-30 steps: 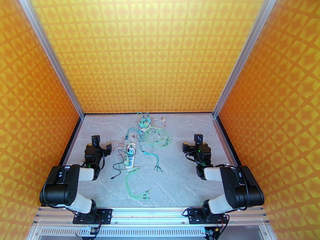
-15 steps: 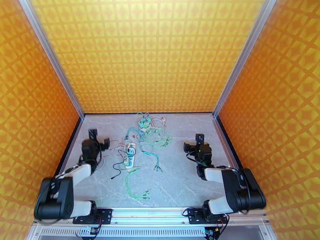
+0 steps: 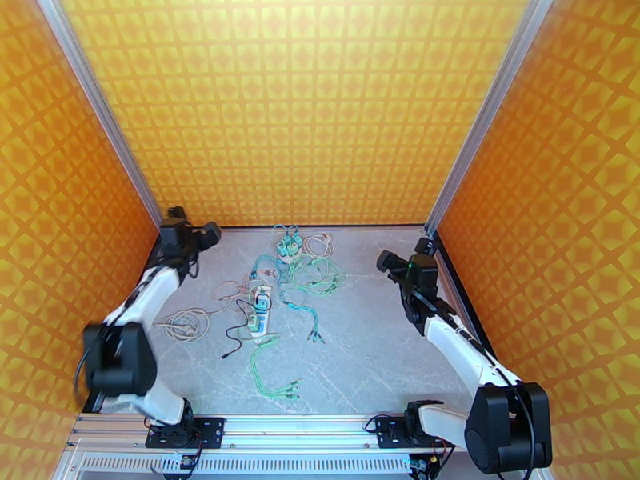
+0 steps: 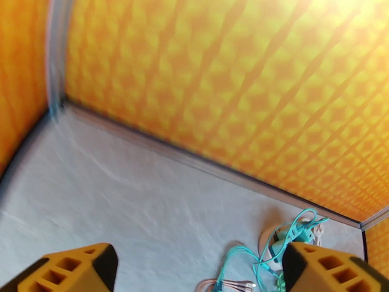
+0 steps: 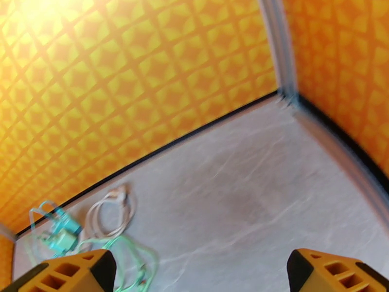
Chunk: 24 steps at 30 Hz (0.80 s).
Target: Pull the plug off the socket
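Plug [image 3: 255,320] untouched by either of your two grippers. Left gripper [image 4: 197,271]: fingers spread wide, empty, up high by the back-left corner. Right gripper [image 5: 199,271]: fingers spread wide, empty, high on the right side. Between them, on the table [image 3: 360,346], one white power strip [image 3: 262,302] holds the plug, with one black lead [image 3: 234,334] trailing off. Green cables [image 3: 308,278] tangle around it. One pale coil [image 3: 186,322] lies to its left, a second coil [image 3: 320,246] at the back.

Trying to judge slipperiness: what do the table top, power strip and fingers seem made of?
Table top: grey with pale veins, matte; stone or stone-look laminate. Power strip: white, smooth, probably hard plastic. Fingers: orange with latticed cut-outs, likely printed plastic.
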Each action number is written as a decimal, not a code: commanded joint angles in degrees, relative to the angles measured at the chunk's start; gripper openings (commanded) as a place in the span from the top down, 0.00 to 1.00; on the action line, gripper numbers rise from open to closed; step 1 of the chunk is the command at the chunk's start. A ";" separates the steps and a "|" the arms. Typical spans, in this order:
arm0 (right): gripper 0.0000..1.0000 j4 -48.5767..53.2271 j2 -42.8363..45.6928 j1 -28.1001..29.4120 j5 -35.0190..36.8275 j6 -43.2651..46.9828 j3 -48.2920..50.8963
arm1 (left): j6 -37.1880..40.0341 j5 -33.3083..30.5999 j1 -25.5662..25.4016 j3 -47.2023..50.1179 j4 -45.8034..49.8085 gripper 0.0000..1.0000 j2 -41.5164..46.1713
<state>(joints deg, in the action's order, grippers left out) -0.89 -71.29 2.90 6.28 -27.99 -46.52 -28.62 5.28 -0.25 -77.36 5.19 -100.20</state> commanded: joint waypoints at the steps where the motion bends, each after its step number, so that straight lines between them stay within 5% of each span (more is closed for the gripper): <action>1: 0.01 6.33 -0.34 0.27 -8.04 -3.10 -3.56 | -4.65 3.63 -3.44 -9.20 4.97 0.20 -7.81; 11: 0.02 12.18 3.32 0.43 -10.65 -3.30 -6.43 | -7.83 7.69 -9.47 -34.72 7.86 0.53 -32.60; 24: 0.02 15.28 2.30 0.97 -12.74 -1.02 -9.65 | -10.40 13.85 -12.34 -54.22 8.37 0.59 -51.77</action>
<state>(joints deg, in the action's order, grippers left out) 12.88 -68.66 3.42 -5.10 -30.13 -54.13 -38.70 14.92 -11.84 -128.44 12.93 -150.58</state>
